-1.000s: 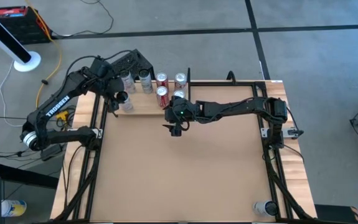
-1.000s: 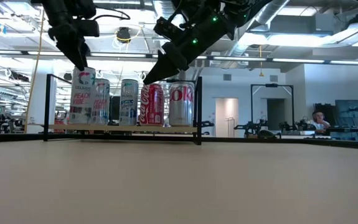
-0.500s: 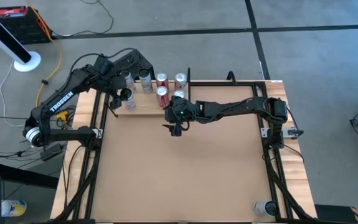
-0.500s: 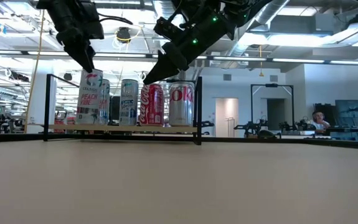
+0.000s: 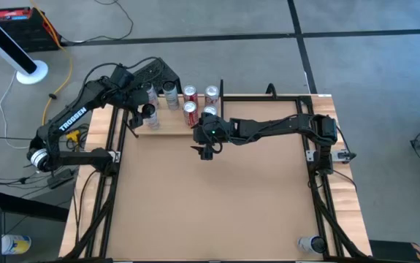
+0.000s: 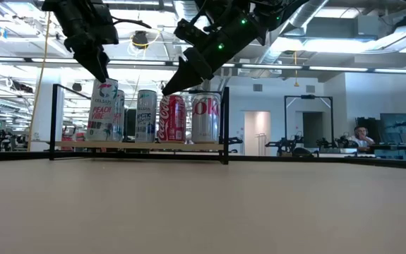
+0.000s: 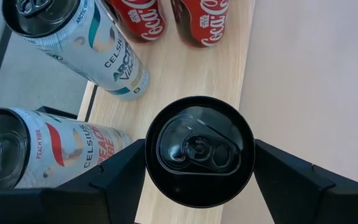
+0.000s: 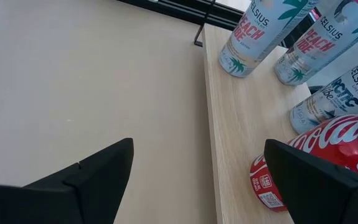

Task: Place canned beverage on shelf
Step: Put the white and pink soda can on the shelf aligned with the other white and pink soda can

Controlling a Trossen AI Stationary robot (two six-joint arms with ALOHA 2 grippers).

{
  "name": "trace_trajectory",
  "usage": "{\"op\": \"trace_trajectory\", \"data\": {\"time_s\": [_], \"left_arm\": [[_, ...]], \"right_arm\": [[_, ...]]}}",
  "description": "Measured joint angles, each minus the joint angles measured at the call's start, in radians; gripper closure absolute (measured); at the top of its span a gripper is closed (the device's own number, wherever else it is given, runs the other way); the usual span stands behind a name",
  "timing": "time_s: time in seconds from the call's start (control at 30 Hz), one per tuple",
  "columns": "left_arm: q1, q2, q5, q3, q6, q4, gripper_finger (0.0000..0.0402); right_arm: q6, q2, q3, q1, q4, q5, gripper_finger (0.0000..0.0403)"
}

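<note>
Left pincer (image 7: 198, 177) straddles can (image 7: 199, 151), seemingly ungripped.

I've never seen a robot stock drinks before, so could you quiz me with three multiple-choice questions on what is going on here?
1. Where is the slim white Celsius can with a black top that sits between the left gripper's fingers?
A. On the floor
B. At the left front of the pale wood plank shelf
C. Mid-tabletop

2. How many red Coca-Cola cans does the left wrist view show?
A. None
B. Two
C. Five

3. What state is the right gripper in?
A. Open, empty
B. Shut on a can
C. Shut on the shelf

Answers:
1 B: the low view shows the can upright at the shelf's left end.
2 B: two red cans stand side by side.
3 A: its fingers stand wide apart with tabletop and shelf edge between them.
</note>
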Motion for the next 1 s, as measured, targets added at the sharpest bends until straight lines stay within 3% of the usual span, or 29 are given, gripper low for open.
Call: {"op": "trace_trajectory", "data": {"time_s": [0.6,1.0], "left_arm": [[-0.001,0.003,-0.061,-0.005,0.005,0.008,0.0102],[0.000,-0.005,-0.099,-0.004,0.022,0.054,0.0099]], "right_arm": [[0.001,0.000,0.000,0.000,-0.011,0.000,0.0019],[0.001,0.000,0.000,0.000,-0.010,0.000,0.0019]]}}
